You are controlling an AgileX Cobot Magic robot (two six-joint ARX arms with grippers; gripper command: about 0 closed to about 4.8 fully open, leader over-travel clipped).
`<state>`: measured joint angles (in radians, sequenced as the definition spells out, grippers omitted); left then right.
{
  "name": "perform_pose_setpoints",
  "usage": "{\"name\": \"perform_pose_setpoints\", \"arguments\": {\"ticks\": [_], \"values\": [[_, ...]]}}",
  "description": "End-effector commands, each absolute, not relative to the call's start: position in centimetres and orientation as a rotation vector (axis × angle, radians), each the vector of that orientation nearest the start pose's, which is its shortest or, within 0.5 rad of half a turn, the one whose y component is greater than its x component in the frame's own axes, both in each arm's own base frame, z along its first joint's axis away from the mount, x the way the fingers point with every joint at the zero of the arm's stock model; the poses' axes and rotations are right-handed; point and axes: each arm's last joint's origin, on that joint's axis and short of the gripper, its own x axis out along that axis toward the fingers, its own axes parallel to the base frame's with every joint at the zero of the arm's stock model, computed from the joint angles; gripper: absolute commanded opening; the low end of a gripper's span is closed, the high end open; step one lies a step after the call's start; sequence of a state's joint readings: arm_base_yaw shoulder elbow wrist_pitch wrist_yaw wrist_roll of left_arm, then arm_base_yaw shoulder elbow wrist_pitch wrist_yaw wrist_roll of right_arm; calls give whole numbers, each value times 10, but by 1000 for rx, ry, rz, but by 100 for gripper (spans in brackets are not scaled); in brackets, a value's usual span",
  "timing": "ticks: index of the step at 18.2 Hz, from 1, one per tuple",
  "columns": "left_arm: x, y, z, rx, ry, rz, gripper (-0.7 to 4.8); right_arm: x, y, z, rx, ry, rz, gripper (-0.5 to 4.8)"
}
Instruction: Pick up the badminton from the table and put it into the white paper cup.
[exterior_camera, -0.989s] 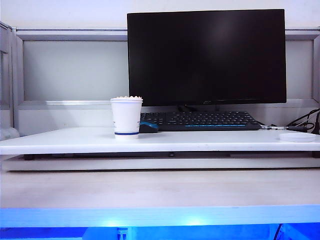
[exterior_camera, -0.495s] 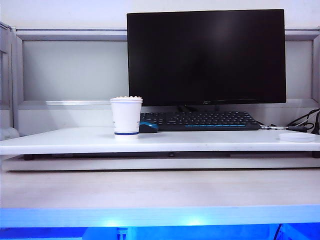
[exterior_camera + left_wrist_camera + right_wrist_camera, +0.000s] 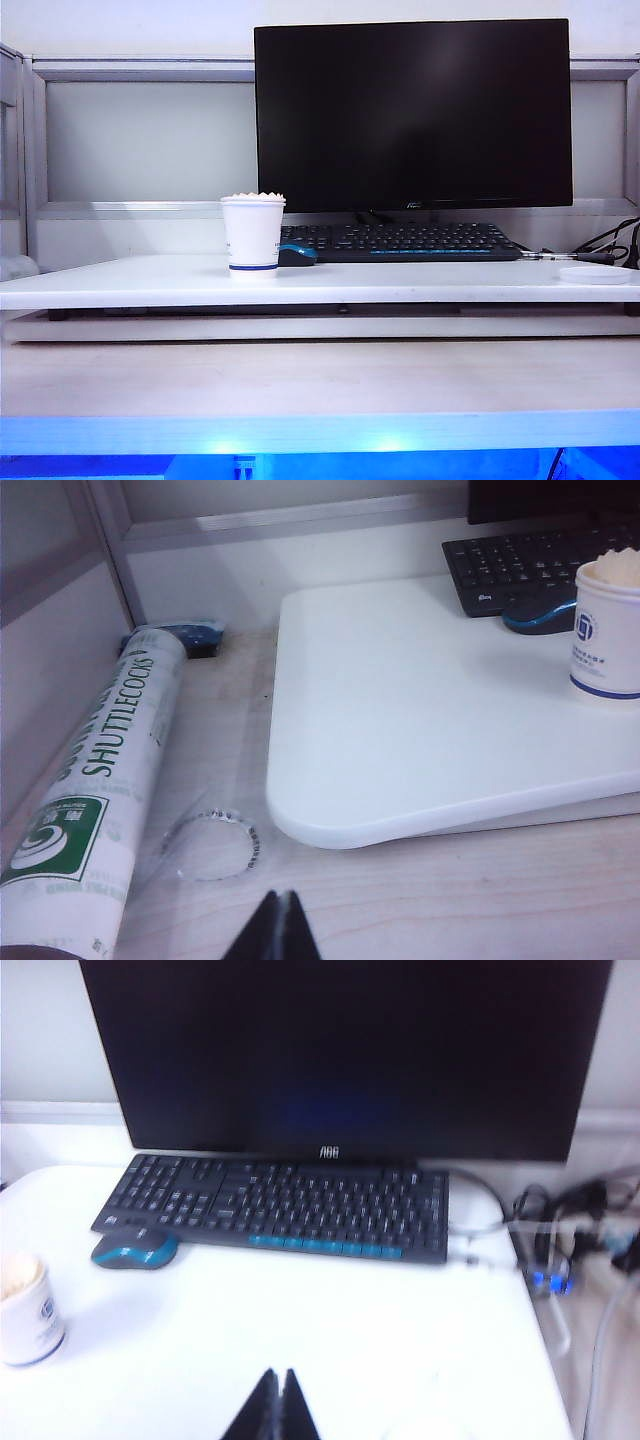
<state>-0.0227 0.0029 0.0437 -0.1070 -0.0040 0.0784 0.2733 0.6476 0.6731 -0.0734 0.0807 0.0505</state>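
Note:
The white paper cup (image 3: 252, 236) stands upright on the white table (image 3: 400, 284), left of the keyboard. The badminton (image 3: 253, 196) sits inside it, only its scalloped cream rim showing above the lip. The cup (image 3: 606, 630) and the feather rim (image 3: 613, 568) also show in the left wrist view, and the cup (image 3: 27, 1308) in the right wrist view. My left gripper (image 3: 279, 898) is shut and empty over the wood-grain surface, off the table's corner. Shut and empty too, my right gripper (image 3: 277, 1375) hangs above the table, well apart from the cup. Neither gripper shows in the exterior view.
A black monitor (image 3: 412, 112) and a black keyboard (image 3: 400, 241) stand behind the cup, with a blue mouse (image 3: 297, 254) beside it. A flat white disc (image 3: 594, 274) lies at the table's right. A shuttlecock tube (image 3: 95, 780) and a clear lid (image 3: 211, 844) lie on the wood surface. Cables (image 3: 565, 1230) trail at the right.

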Motion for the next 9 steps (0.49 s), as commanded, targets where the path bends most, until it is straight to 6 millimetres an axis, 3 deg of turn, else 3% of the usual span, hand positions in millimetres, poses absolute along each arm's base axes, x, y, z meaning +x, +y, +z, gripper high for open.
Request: {"name": "perform_pose_setpoints", "arguments": {"ticks": [1, 5, 9], "values": [[95, -2, 170, 83, 43, -25, -5, 129, 32, 295, 75, 22, 132, -3], [95, -2, 173, 83, 13, -29, -5, 114, 27, 243, 66, 60, 114, -3], [95, -4, 173, 105, 10, -91, -5, 112, 22, 221, 50, 88, 88, -3]]}}
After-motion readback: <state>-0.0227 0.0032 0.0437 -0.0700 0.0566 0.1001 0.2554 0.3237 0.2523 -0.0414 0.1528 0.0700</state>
